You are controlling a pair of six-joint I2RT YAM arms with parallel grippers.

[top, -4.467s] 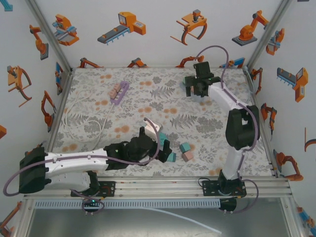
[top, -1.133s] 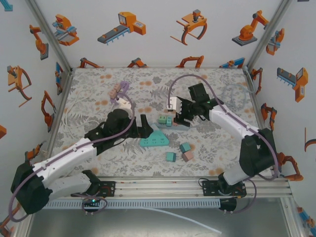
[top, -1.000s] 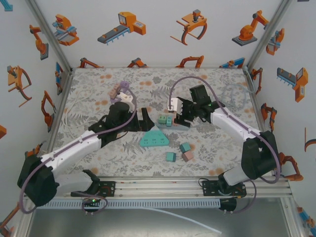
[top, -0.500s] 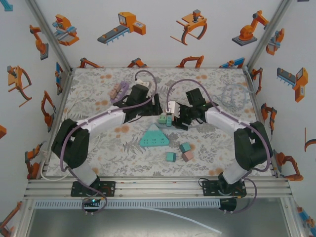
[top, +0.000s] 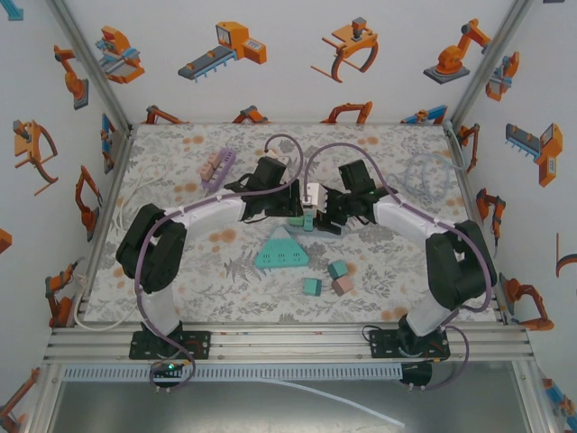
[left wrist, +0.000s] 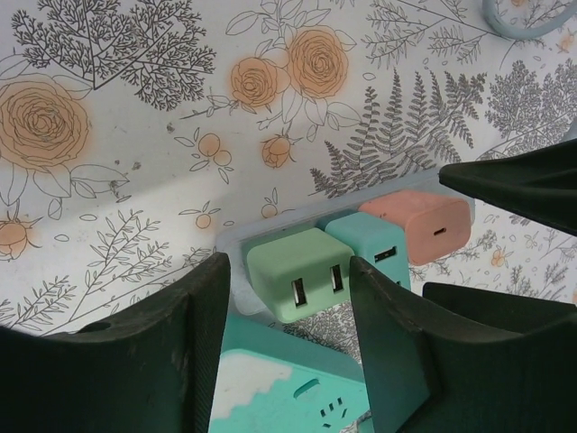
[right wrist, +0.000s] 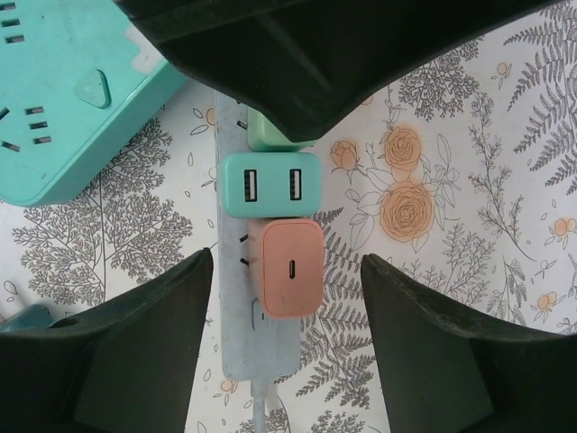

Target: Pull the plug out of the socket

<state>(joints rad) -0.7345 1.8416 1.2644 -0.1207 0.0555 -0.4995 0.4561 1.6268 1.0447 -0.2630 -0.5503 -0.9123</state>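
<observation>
Left wrist view shows our left fingers (left wrist: 180, 352) set either side of the green plug (left wrist: 297, 284), the end one of three seated in the grey power strip (left wrist: 233, 242). They are partly open: one finger looks right against the plug's side, the other has a sliver of gap, so nothing is gripped yet. Beside it sit a teal plug (left wrist: 374, 257) and a pink plug (left wrist: 419, 225). From the right wrist, our right fingers (right wrist: 135, 352) stand wide apart astride the strip at its pink end, holding nothing. We judge they are there to pin the strip to the desk (left wrist: 135, 180) while the left pulls. The strip lies mid-desk, just beside a teal triangular socket block (right wrist: 63, 99).
</observation>
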